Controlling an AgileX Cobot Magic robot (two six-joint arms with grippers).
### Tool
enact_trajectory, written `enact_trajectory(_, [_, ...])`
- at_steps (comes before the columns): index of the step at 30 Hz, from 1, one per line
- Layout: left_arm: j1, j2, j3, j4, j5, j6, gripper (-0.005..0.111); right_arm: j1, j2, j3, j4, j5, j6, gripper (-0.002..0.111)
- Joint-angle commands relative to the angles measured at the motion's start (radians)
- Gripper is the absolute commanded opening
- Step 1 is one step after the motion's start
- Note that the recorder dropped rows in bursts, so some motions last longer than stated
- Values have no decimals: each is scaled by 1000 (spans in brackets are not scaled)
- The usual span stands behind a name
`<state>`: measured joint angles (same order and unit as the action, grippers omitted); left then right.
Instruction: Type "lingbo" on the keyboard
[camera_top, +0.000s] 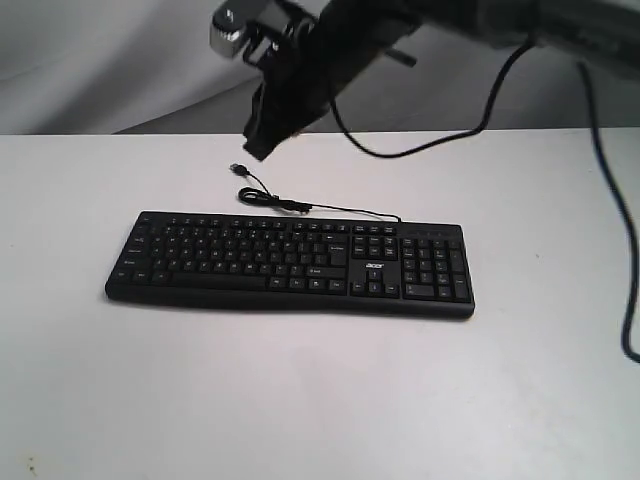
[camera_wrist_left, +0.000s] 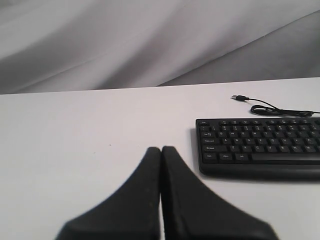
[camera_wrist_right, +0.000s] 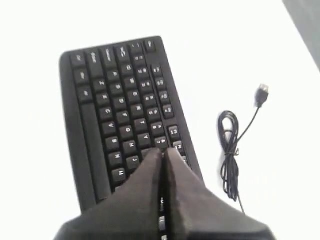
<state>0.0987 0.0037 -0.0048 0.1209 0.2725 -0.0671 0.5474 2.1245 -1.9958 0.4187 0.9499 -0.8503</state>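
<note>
The long black keyboard (camera_top: 290, 265) lies flat across the middle of the white table, number pad and white logo toward its right end. Its thin black USB cable (camera_top: 270, 198) curls behind it, plug lying loose. My right gripper (camera_top: 256, 150) hangs in the air above the table behind the keyboard, shut with nothing in it. Seen from the right wrist, the right gripper (camera_wrist_right: 163, 151) hovers over the keyboard (camera_wrist_right: 110, 110), near the U and 7 keys. My left gripper (camera_wrist_left: 161, 149) is shut and empty over bare table, left of the keyboard (camera_wrist_left: 260, 145). It is out of the exterior view.
The white table (camera_top: 300, 400) ends at a grey backdrop (camera_top: 100, 60) behind. The right arm's cables (camera_top: 610, 200) hang over the table's right side. The coiled cable (camera_wrist_right: 229, 150) and plug (camera_wrist_right: 261, 95) lie beside the keyboard's far edge.
</note>
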Motion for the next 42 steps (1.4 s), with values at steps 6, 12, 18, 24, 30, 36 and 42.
enact_trajectory(6, [1,-4,5,-4,-7,-2,1,29,-346,148,-6,48,45,0])
enact_trajectory(12, [1,-4,5,-4,-7,-2,1,134,-611,448,-110,-211,47,0])
enact_trajectory(18, [1,-4,5,-4,-7,-2,1,224,-881,770,-113,-682,72,0])
enact_trajectory(24, [1,-4,5,-4,-7,-2,1,231,-1063,970,-67,-804,73,0])
enact_trajectory(30, [1,-4,5,-4,-7,-2,1,231,-1183,998,-68,-836,73,0])
enact_trajectory(36, [1,-4,5,-4,-7,-2,1,231,-1290,998,-50,-841,82,0])
enact_trajectory(42, [1,-4,5,-4,-7,-2,1,231,-1375,998,-15,-828,204,0])
